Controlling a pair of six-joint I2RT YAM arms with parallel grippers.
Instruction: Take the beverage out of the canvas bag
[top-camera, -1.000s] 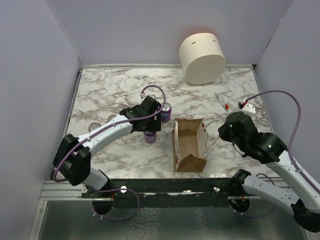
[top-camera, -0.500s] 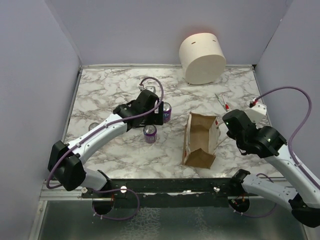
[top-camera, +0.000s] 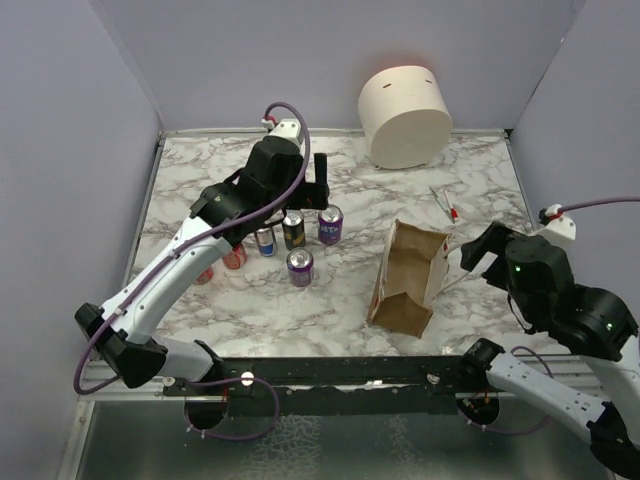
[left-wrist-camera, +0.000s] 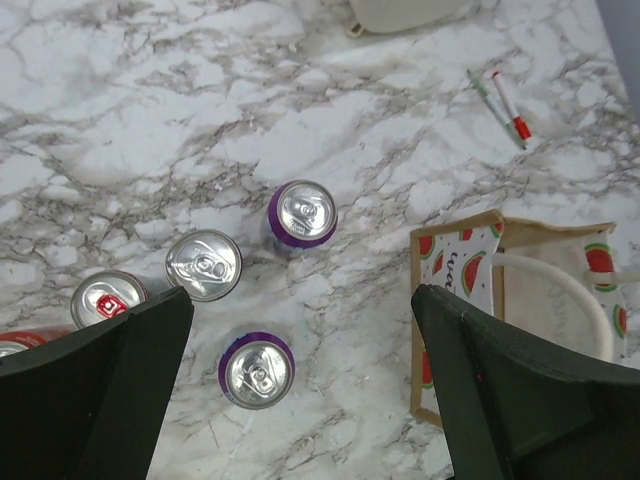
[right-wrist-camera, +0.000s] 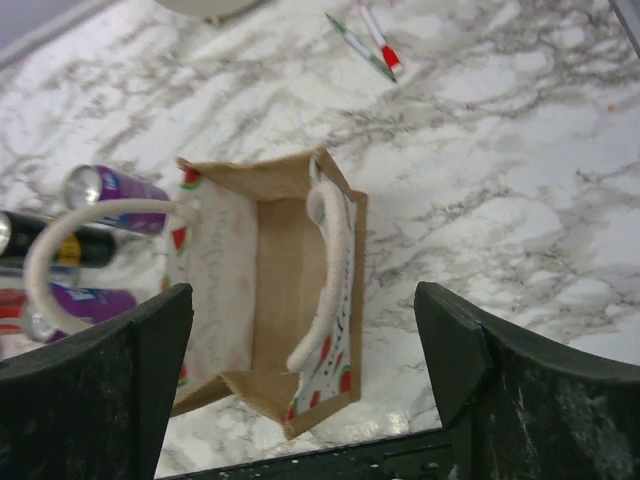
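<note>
The canvas bag (top-camera: 408, 278) stands right of centre, its mouth facing up, white rope handles loose; its brown inside (right-wrist-camera: 283, 270) shows nothing in it. A purple beverage can (top-camera: 300, 267) stands upright on the marble left of the bag, also seen from above (left-wrist-camera: 257, 368). My left gripper (top-camera: 318, 180) hangs open high over the back of the can group, nothing between its fingers (left-wrist-camera: 300, 298). My right gripper (top-camera: 478, 252) is open just right of the bag, above it (right-wrist-camera: 302, 292), holding nothing.
Several more cans (top-camera: 293, 230) stand left of the bag, one purple (left-wrist-camera: 302, 212), one silver-topped (left-wrist-camera: 204, 265), one red (left-wrist-camera: 108, 297). A large cream cylinder (top-camera: 405, 115) sits at the back. Pens (top-camera: 445, 205) lie right of centre. Grey walls close in both sides.
My left gripper opened, let go of the purple can and rose toward the back. My right gripper opened, released the bag's handle and drew back right. The bag shifted right.
</note>
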